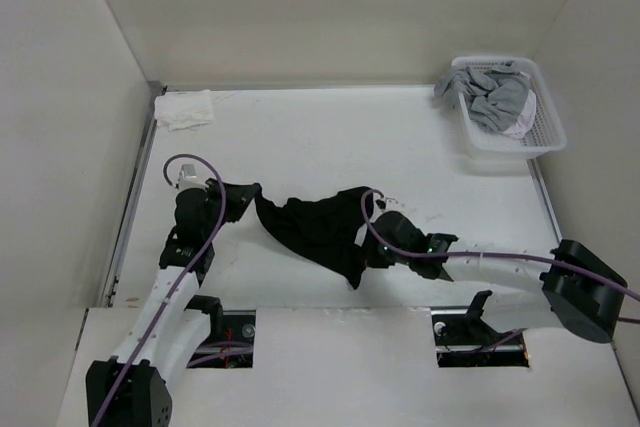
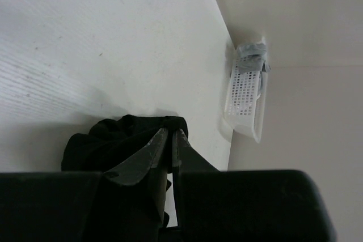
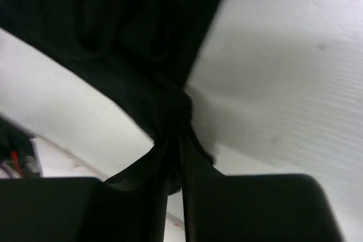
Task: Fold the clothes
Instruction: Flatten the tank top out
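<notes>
You're at the spreading step, 2 grips on: the clothes (image 1: 312, 227) sit bunched mid-frame in the top view, left gripper (image 2: 171, 134) and right gripper (image 3: 174, 140) both clamped on its edges. Next move, I reckon: pull apart, lay it flat.

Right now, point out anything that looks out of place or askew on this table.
The black shirt is bunched and twisted between the left gripper and right gripper, both pinching it, not laid flat. Grey clothes spill over the basket rim at the far right.
</notes>
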`<state>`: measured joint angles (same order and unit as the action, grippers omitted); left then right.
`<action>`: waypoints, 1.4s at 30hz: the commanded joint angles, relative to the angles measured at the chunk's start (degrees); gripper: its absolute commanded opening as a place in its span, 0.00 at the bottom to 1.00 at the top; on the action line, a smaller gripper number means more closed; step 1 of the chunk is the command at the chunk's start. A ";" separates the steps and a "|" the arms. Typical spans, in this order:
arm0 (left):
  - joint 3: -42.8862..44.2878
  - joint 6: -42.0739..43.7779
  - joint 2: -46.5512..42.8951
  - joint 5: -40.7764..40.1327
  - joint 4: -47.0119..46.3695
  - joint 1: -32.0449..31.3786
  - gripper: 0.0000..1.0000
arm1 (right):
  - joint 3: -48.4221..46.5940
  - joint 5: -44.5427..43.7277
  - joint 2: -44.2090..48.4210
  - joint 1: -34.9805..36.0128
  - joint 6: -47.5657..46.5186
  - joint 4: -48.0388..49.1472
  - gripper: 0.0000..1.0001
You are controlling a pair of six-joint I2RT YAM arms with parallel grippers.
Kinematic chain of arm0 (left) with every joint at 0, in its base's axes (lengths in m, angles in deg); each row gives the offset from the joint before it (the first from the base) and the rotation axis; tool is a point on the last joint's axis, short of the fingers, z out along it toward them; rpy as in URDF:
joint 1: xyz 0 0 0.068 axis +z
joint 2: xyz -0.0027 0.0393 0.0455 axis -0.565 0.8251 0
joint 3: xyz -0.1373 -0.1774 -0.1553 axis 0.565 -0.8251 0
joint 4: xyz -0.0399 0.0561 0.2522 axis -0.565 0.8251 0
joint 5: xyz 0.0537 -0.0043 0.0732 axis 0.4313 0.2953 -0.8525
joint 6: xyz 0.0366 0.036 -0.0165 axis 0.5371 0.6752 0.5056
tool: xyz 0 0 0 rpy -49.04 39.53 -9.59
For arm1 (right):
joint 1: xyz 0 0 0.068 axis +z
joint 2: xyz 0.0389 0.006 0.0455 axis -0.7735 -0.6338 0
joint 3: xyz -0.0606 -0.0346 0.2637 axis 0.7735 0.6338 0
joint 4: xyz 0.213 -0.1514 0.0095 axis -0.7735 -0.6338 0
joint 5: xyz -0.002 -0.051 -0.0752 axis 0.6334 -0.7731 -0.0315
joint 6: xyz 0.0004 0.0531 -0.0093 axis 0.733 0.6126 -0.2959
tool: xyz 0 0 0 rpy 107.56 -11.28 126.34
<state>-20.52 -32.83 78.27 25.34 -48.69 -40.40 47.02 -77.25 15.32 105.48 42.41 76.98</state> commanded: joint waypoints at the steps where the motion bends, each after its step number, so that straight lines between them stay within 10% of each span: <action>1: 6.21 -0.43 0.91 -2.74 -5.72 -1.95 0.03 | -6.30 -0.88 2.87 0.78 -1.44 7.98 0.09; 16: 41.10 -1.75 -3.21 -8.81 -6.96 -3.45 0.02 | -56.22 -8.36 21.95 -0.18 -21.66 -17.96 0.06; 31: 34.53 -3.32 4.93 -8.73 -8.00 2.97 0.02 | -52.88 12.90 7.91 -24.08 -15.34 -9.88 0.06; 42: 49.55 -4.30 30.61 -3.63 -18.72 -3.62 0.02 | -61.25 1.41 10.52 -7.25 -21.57 -16.19 0.06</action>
<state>22.36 -36.50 109.24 19.40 -58.02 -43.07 -11.65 -70.98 21.27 91.91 23.83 60.69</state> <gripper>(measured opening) 0.046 0.062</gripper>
